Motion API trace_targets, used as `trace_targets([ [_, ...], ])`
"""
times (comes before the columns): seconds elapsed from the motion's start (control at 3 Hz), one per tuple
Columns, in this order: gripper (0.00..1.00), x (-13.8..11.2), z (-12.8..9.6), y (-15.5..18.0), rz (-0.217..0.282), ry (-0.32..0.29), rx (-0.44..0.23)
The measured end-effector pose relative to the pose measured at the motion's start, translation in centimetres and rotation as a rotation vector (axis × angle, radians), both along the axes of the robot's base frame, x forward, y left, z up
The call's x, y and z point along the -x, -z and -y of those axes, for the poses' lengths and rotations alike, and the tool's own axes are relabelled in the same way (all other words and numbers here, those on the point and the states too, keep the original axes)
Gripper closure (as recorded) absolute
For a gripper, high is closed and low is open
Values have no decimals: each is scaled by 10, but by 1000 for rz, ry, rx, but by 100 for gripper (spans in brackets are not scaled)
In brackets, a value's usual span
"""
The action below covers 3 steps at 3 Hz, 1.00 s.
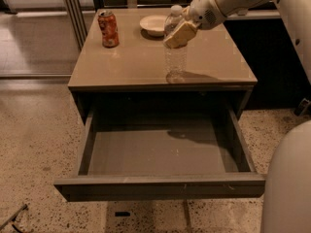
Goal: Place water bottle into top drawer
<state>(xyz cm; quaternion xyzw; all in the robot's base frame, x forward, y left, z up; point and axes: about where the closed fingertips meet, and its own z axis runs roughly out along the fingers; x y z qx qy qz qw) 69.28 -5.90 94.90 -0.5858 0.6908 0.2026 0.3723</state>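
The gripper (pixel 179 32) seems clamped on the water bottle (pixel 175 62), which is just lifted off the table (pixel 121 62), above the open top drawer (pixel 160 154). Lifting has begun; lowering it in is not yet done.

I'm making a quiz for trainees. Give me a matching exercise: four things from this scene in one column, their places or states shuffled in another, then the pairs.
1. clear ribbed plastic water bottle
2. orange-red soda can
3. wide grey-taupe top drawer
4. end effector

A. pulled open below the tabletop
B. back left of the tabletop
C. at the bottle's upper part
D. upright near the tabletop's front edge

Pairs: 1-D, 2-B, 3-A, 4-C
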Motion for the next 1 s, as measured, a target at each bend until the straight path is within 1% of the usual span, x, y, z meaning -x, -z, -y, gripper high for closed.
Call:
trace_targets([
  [0.33, 100, 32, -2, -22, -17, -46, -25],
  [0.67, 100, 76, -2, -44, -43, -70, -59],
  [1.0, 100, 120, -4, -59, -106, -73, -94],
])
